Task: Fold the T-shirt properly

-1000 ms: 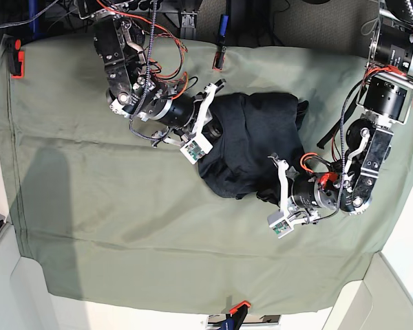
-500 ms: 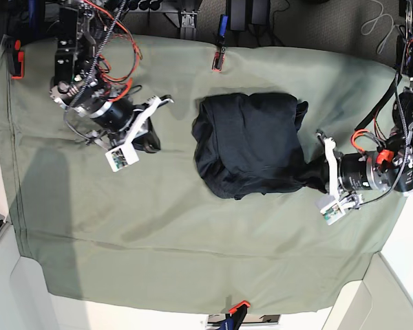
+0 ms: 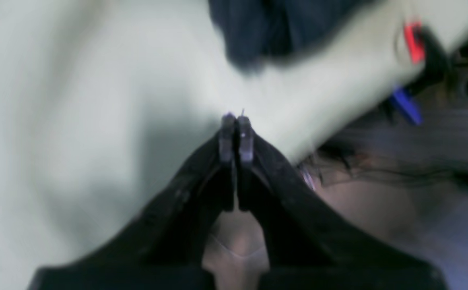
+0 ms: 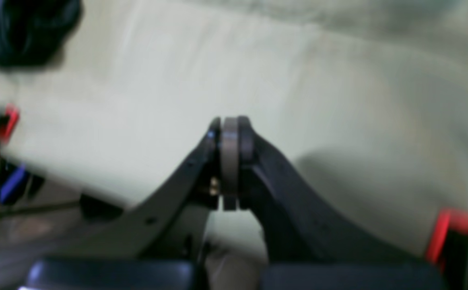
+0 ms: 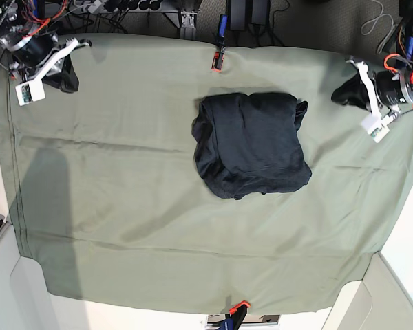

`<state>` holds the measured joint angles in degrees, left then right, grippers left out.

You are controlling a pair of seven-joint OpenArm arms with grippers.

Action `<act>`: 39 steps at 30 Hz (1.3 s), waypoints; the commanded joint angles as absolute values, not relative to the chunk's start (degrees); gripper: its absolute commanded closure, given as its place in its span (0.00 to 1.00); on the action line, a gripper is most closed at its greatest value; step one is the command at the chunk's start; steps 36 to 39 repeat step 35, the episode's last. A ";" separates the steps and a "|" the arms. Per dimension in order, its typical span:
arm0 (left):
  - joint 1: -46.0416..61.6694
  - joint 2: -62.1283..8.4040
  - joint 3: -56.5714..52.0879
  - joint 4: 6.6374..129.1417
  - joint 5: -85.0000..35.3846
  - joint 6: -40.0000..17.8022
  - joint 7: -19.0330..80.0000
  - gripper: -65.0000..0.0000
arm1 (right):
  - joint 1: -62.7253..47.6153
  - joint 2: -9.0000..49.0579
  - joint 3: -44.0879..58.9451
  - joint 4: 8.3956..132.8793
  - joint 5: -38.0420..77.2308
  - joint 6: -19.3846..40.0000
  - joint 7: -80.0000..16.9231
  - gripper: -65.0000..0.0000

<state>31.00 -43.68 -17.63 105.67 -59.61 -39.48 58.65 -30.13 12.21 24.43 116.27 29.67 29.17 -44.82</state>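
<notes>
The dark navy T-shirt point(image 5: 251, 144) lies as a folded, slightly lumpy bundle in the middle of the olive-green cloth, with nothing touching it. My left gripper point(image 5: 344, 91) is off at the far right edge of the base view, shut and empty. My right gripper point(image 5: 63, 75) is at the far left corner, also shut and empty. In the left wrist view the gripper point(image 3: 236, 121) has its tips pressed together and the T-shirt point(image 3: 274, 28) is a blur at the top. In the right wrist view the gripper point(image 4: 229, 125) is closed over bare cloth, with the T-shirt point(image 4: 20, 28) at the top left.
The olive-green table cloth point(image 5: 124, 179) covers the whole table. A red clamp point(image 5: 218, 60) pins its far edge and another red clamp point(image 5: 237, 307) holds the near edge. Cables and equipment lie beyond the far edge.
Both arms have pulled away from the T-shirt, the left out to the right edge and the right to the far left corner. The T-shirt bundle stays in the middle.
</notes>
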 commanded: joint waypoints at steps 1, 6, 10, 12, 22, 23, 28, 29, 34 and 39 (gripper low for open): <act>33.87 -44.60 -18.26 107.55 -60.53 -40.00 58.24 1.00 | -32.42 12.67 25.69 117.21 30.79 29.43 -44.75 1.00; 47.57 -42.24 -18.24 109.73 -57.23 -40.00 57.84 1.00 | -42.61 12.51 27.03 117.12 34.52 29.41 -48.51 1.00; 55.27 -39.07 -16.75 108.75 -53.32 -40.00 55.00 1.00 | -49.34 12.51 26.22 115.83 34.52 29.39 -49.63 1.00; 57.58 -37.98 -14.59 106.69 -50.15 -40.00 53.82 1.00 | -51.77 12.51 25.61 114.54 34.52 29.39 -49.69 1.00; 48.38 -34.92 5.37 82.08 -29.50 -28.67 51.59 1.00 | -55.02 12.49 23.27 100.03 30.96 27.83 -53.69 1.00; 45.84 -34.89 7.75 79.35 -28.84 -26.94 51.59 1.00 | -54.50 12.51 22.94 97.49 30.33 27.11 -54.28 1.00; 32.32 -32.10 19.97 65.52 -27.33 -25.91 49.95 1.00 | -47.86 12.51 21.17 82.21 28.14 26.76 -56.80 1.00; 29.67 -30.57 22.09 62.06 -26.20 -25.89 48.45 1.00 | -45.58 12.51 20.93 78.72 27.57 26.76 -57.41 1.00; 17.17 -21.15 32.12 40.82 -18.09 -15.57 43.33 1.00 | -32.91 12.53 20.73 60.71 23.46 26.79 -58.98 1.00; 14.90 -19.40 33.58 36.60 -17.61 -13.80 42.74 1.00 | -30.39 12.53 20.73 57.58 22.61 26.81 -59.07 1.00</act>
